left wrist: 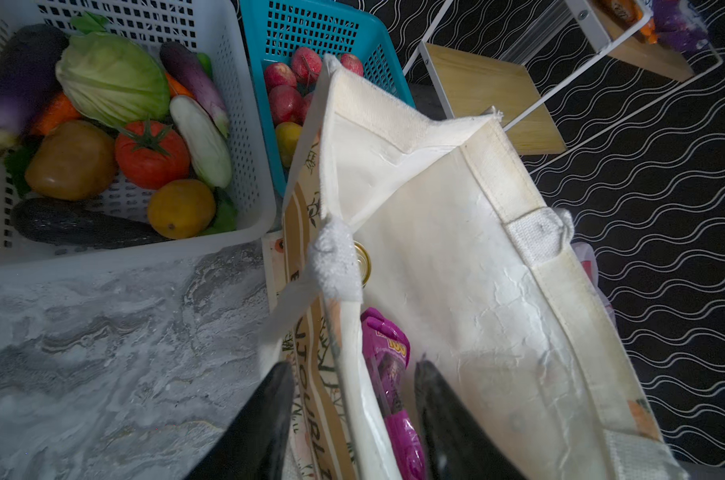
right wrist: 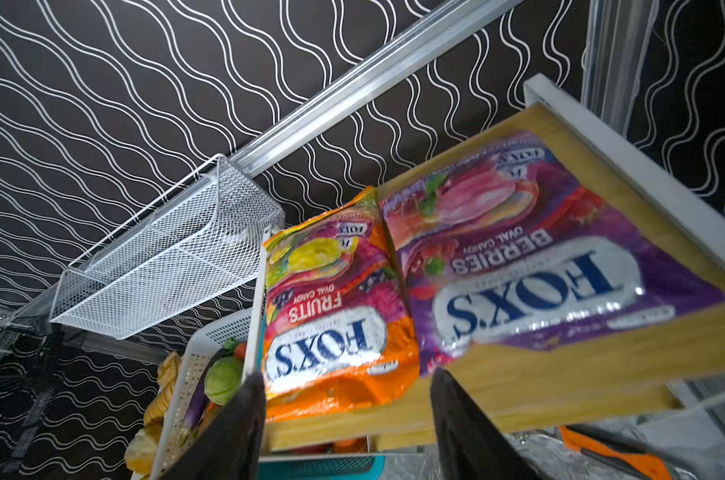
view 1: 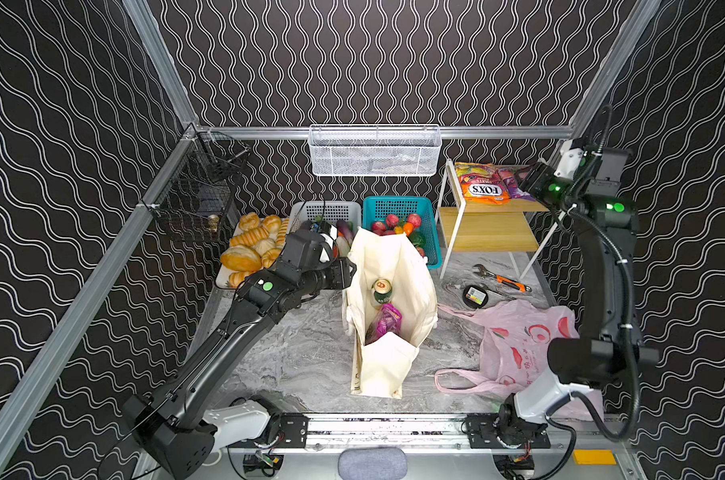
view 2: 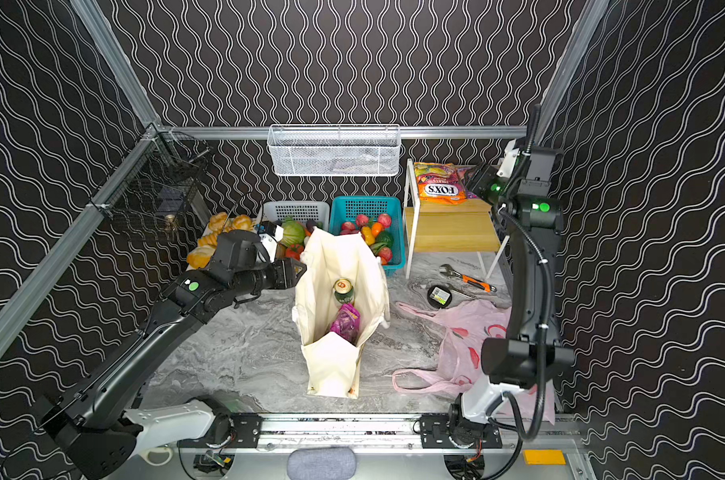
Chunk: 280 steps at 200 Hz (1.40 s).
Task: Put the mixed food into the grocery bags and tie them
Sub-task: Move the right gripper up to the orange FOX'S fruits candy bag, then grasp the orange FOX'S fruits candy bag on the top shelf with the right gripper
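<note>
My left gripper (left wrist: 354, 368) is spread, with one finger outside and one inside the side wall of the cream canvas tote (view 1: 394, 257). Neither finger presses the cloth, as far as I can see. The tote stands upright and open in the middle of the counter (view 1: 302, 353). Inside it lie the green drink can (view 1: 382, 292) and, nearer the front edge, the purple snack pouch (view 1: 385, 322).

My right gripper (right wrist: 347, 374) is also spread and empty. It hovers just before the orange FOX'S candy bag (right wrist: 331, 316), which lies flat on the top board of the shelf (view 1: 489, 228) at the back right corner (a purple FOX'S bag (right wrist: 539, 266) touches it alongside).

The cabbage (left wrist: 111, 79), tomato (left wrist: 152, 153), potato (left wrist: 72, 160) and round orange vegetable (left wrist: 181, 208) sit in the white basket (left wrist: 144, 16) at the back edge. The pink plastic bag (view 1: 518, 340) lies crumpled near the front right corner.
</note>
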Motion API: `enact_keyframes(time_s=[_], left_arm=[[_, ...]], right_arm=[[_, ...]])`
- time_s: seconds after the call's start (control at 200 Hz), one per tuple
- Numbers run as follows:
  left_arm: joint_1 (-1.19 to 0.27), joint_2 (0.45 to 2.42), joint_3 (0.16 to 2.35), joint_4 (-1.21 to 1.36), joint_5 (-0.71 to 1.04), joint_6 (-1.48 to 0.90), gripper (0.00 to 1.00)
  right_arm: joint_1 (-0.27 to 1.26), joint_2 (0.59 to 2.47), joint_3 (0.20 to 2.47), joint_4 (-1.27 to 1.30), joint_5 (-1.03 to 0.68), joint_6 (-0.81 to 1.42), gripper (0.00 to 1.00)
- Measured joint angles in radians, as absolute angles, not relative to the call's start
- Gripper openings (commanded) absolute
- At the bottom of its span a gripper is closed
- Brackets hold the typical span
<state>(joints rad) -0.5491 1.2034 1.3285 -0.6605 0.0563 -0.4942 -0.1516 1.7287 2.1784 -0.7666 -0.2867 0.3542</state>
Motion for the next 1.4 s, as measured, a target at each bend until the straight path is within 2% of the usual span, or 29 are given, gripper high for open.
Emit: enact_keyframes(time_s=[0.135, 0.641, 1.086, 1.126, 1.291, 1.401], left_arm=[[-0.549, 1.181, 1.325, -0.673, 0.017, -0.487, 0.58], [-0.549, 1.169, 1.325, -0.677, -0.023, -0.464, 0.67], [-0.549, 1.169, 1.324, -0.676, -0.024, -0.464, 0.68], [-0.549, 1.168, 1.324, -0.676, -0.024, -0.464, 0.68], [-0.549, 1.165, 1.32, -0.675, -0.02, -0.465, 0.68], [-0.549, 1.165, 1.32, -0.675, -0.017, -0.465, 0.68]], right_arm=[[-0.152, 1.812, 2.256, -0.791, -0.318, 0.328, 0.59], [-0.15, 2.005, 2.394, -0.81, -0.427, 0.308, 0.59], [-0.088, 2.062, 2.44, -0.857, -0.31, 0.197, 0.61], [-0.086, 2.062, 2.44, -0.86, -0.294, 0.196, 0.58], [-0.085, 2.046, 2.427, -0.871, -0.272, 0.191, 0.31], [-0.085, 2.017, 2.421, -0.89, -0.276, 0.192, 0.17]])
